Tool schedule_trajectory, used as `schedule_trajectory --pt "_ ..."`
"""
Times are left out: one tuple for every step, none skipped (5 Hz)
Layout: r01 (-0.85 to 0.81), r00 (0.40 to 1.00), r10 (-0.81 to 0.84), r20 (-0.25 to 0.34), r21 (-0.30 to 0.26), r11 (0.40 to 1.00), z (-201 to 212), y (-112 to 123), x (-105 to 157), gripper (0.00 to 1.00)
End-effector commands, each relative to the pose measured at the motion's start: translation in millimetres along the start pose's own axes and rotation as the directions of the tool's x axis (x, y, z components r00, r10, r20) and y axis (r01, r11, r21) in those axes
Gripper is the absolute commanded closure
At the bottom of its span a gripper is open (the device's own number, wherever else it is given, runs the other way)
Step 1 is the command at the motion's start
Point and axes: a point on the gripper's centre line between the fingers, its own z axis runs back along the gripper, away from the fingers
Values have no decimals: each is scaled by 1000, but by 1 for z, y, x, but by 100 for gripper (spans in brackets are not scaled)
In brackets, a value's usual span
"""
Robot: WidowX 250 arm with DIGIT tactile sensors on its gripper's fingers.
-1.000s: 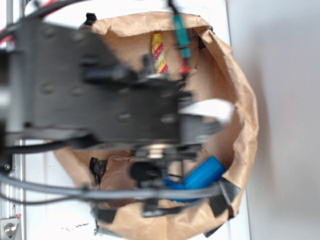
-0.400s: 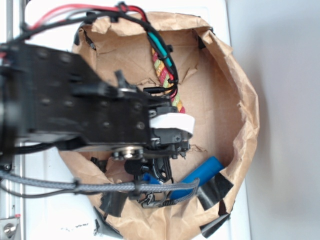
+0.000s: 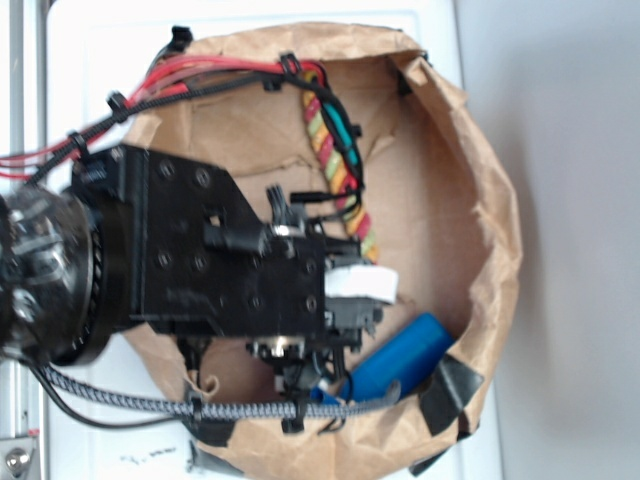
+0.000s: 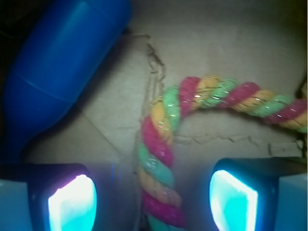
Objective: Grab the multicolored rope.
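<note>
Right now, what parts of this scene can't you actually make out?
- Multicolored rope, exterior view: its lower stretch is hidden under the black arm.
- Same rope, wrist view: cut off by the right and bottom edges.
- Blue cylinder, exterior view: its left end is behind the arm.
- Hand, exterior view: fingertips hidden.

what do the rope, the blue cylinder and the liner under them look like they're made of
The multicolored rope looks like twisted fibre, probably cotton or synthetic: separate red, yellow and green strands with a fuzzy, slightly glinting surface. The blue cylinder seems to be smooth plastic, judging by its even colour and soft sheen. The liner looks like brown kraft paper, matte, creased and torn in places.
</note>
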Motion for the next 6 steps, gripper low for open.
schedule_trajectory --pt "18 1000 -18 8 48 999 -22 -8 13 0" --pt "36 999 -36 -11 62 997 -22 -14 -10 0" --pt "48 999 -49 15 50 998 -10 -12 -16 100" --pt "24 999 -26 41 30 999 1 -6 -2 100" --pt "-8 997 7 72 13 1000 11 2 16 100" --pt "-45 995 46 89 -16 999 23 12 34 100"
